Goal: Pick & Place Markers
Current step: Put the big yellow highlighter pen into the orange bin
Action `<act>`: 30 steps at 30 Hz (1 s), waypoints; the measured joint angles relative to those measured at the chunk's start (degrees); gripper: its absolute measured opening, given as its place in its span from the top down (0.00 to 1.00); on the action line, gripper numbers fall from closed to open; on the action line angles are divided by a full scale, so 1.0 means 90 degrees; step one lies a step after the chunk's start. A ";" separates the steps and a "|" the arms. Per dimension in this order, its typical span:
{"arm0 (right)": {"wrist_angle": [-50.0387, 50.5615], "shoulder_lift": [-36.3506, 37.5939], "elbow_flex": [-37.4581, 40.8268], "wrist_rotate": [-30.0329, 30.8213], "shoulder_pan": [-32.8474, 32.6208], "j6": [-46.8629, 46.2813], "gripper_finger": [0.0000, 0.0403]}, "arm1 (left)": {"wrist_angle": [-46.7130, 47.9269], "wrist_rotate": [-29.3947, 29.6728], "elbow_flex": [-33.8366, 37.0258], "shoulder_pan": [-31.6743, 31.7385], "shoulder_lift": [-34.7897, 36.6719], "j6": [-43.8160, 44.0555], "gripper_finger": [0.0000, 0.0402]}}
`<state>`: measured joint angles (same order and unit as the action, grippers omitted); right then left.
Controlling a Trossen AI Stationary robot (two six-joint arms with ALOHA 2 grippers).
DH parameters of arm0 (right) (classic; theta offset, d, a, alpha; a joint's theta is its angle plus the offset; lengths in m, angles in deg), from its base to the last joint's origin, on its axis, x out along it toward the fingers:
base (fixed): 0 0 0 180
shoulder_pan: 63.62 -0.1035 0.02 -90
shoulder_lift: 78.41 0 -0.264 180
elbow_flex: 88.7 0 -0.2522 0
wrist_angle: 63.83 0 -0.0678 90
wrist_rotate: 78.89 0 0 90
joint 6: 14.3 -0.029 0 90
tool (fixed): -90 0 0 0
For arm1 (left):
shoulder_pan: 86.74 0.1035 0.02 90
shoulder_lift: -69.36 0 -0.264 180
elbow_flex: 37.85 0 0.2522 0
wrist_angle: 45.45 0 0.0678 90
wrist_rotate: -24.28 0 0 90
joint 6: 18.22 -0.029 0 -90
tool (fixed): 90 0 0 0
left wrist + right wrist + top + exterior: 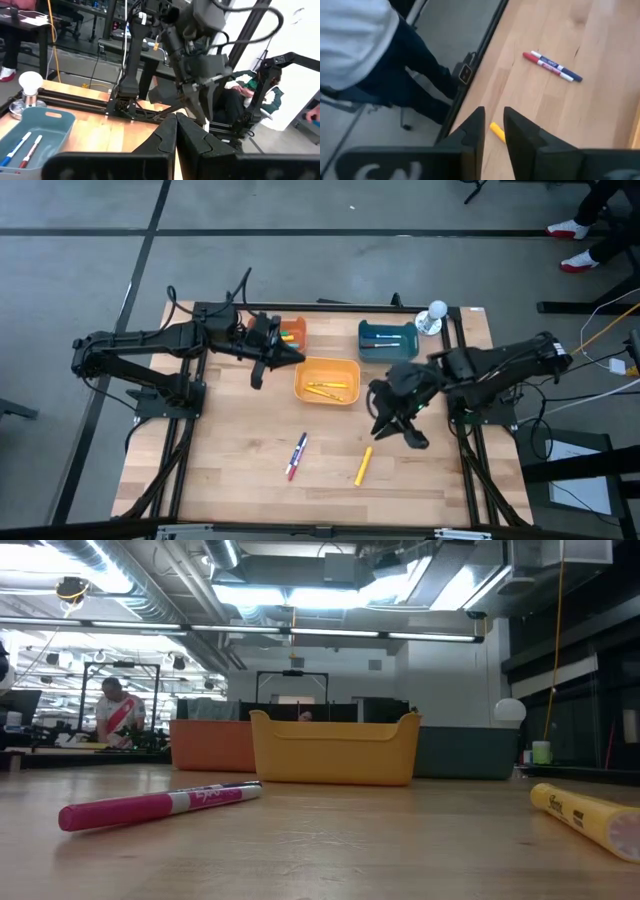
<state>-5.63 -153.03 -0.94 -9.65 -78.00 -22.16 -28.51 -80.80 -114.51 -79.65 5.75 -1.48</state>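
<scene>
As the yellow marker (363, 466) lies lengthwise just beyond the right gripper (392, 423), we list its empty jaws narrowly parted, seemingly aligned; the left gripper (290, 355) is closed.

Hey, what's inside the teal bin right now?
The teal bin holds two markers, one with a blue tip and one with a red tip. The left pincer, shut, is away from the bin, so both markers stay in view.
</scene>
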 joint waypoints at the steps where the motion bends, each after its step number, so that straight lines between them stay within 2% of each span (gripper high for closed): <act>1: 0.0000 -0.0069 0.0000 0.0053 -0.0079 0.0070 0.81 | 0.0000 -0.0002 0.0000 -0.0022 0.0000 0.0000 0.99; 6: -0.0003 -0.0373 0.0000 0.0314 -0.0425 0.0115 0.71 | 0.0001 -0.0002 0.0000 -0.0141 0.0000 0.0000 0.98; 15: 0.0018 -0.0852 0.0000 0.0376 -0.0936 0.0295 0.53 | 0.0003 -0.0002 0.0000 -0.0375 0.0000 0.0002 1.00; 22: 0.0054 -0.1191 0.0001 0.0556 -0.1184 0.0734 0.50 | 0.0005 -0.0002 0.0000 -0.0520 0.0000 0.0002 0.98; 30: 0.0347 -0.1446 0.0002 0.1051 -0.1282 0.2114 0.50 | 0.0005 -0.0002 0.0000 -0.0665 0.0000 0.0078 0.99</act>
<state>-2.51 -166.04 -0.92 -0.19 -89.54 -3.14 -28.47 -80.81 -114.51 -85.64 5.75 -0.78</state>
